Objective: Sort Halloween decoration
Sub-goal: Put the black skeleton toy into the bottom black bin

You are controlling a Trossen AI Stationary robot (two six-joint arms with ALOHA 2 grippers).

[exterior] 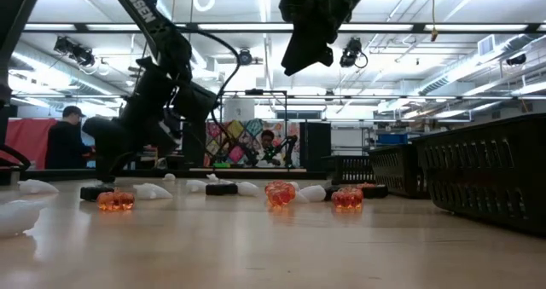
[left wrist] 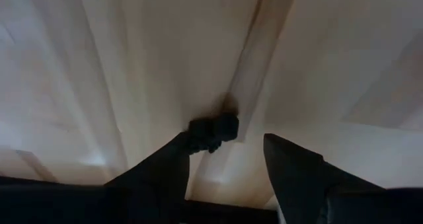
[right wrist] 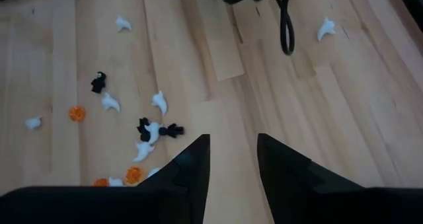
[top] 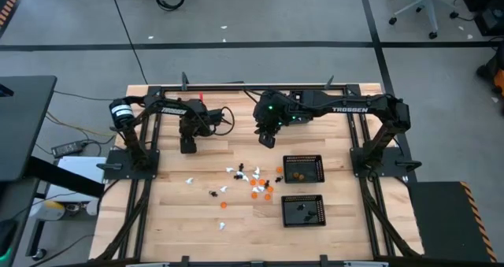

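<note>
you are lowering the left gripper (left wrist: pixel 228 161) with its jaws spread around a small black figure (left wrist: pixel 213 131) near the table's (top: pixel 197 228) far-left corner, while the right gripper (right wrist: pixel 231 161) is hovering half open, empty, behind the scattered figures (top: pixel 248 184) mid-table beside two trays (top: pixel 303 168).

Tiny figures (top: pixel 250 182) — ghosts and pumpkins among them.

Left gripper (left wrist: pixel 228 159) low, fingers (left wrist: pixel 297 168) apart.
</note>
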